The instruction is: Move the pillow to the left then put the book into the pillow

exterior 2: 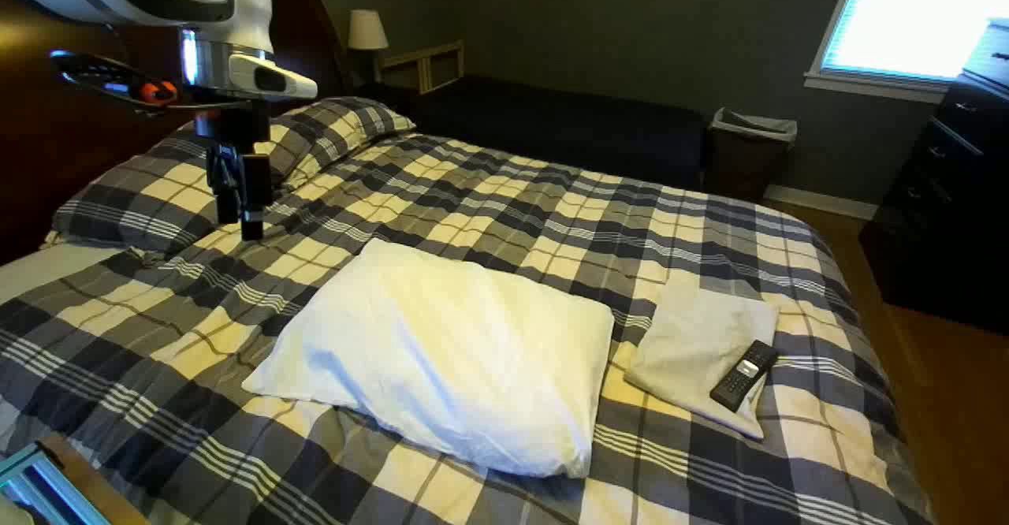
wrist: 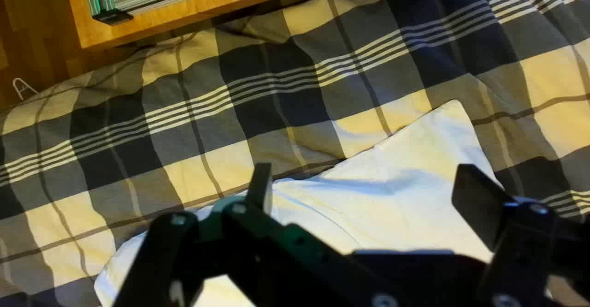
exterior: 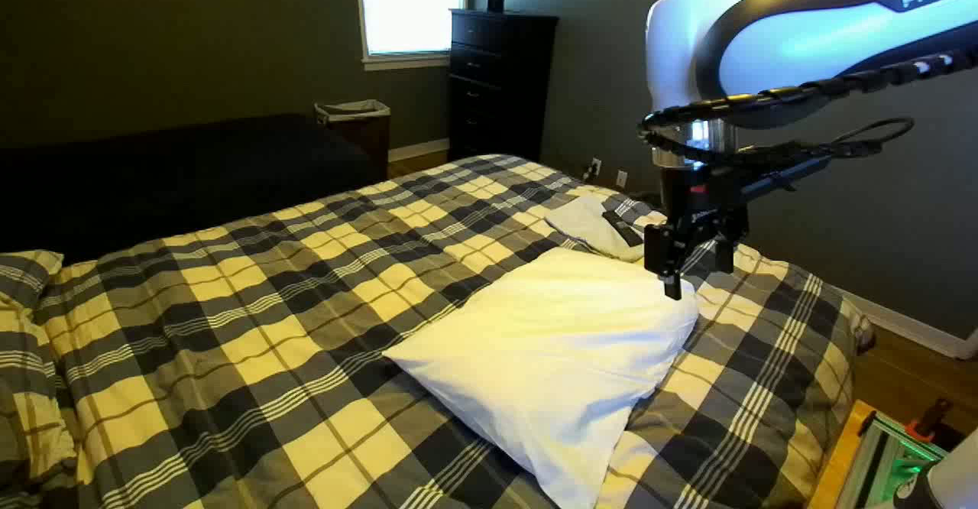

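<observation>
The pillow is large, white and wrinkled, and lies flat on the plaid bedspread in both exterior views (exterior: 550, 333) (exterior 2: 465, 344). In the wrist view, part of the pillow (wrist: 392, 215) shows below and between the jaws, with one corner pointing to the upper right. My gripper (exterior: 698, 272) hangs in the air above the bed, fingers pointing down, and also shows in an exterior view (exterior 2: 240, 221). In the wrist view the gripper (wrist: 366, 191) has its fingers wide apart with nothing between them. It does not appear to touch the pillow. The book is out of view or hidden.
A light grey cloth (exterior 2: 686, 344) with a black remote (exterior 2: 743, 375) on it lies beside the pillow. Plaid pillows (exterior 2: 158, 186) rest by the headboard. A wooden-edged stand with a metal frame (wrist: 184, 5) borders the bed. A dark dresser (exterior: 500, 81) stands beyond.
</observation>
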Motion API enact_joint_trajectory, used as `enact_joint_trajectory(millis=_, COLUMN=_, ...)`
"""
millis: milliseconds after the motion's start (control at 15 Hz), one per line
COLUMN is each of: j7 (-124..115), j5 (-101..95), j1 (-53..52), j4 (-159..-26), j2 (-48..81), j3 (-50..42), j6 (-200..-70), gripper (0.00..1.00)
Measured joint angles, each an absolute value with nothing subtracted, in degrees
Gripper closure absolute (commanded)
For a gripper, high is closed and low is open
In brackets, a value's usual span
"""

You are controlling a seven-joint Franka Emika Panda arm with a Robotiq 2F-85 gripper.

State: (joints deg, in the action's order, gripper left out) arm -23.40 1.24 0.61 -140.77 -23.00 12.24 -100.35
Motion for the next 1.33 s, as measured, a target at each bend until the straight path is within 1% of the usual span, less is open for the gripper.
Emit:
enact_joint_trajectory(millis=533, j7=-23.4, j5=1.0, j1=0.5, j4=-140.8, j2=-22.9, j3=12.1, j6=-100.4, gripper=0.00)
enact_joint_trajectory(millis=667, j7=-23.5, j5=-0.4, j1=-0.1, j4=-140.9, j2=-22.2, j3=12.6, j6=-102.4, gripper=0.00)
enact_joint_trajectory(millis=1067, j7=-31.7, j5=-11.5, j1=-1.6, j4=-142.6, j2=-13.9, j3=17.2, j6=-121.1, gripper=0.00)
enact_joint_trajectory(millis=1333, j7=-37.7, j5=-19.7, j1=-2.3, j4=-142.6, j2=-6.4, j3=17.7, j6=-133.0, gripper=0.00)
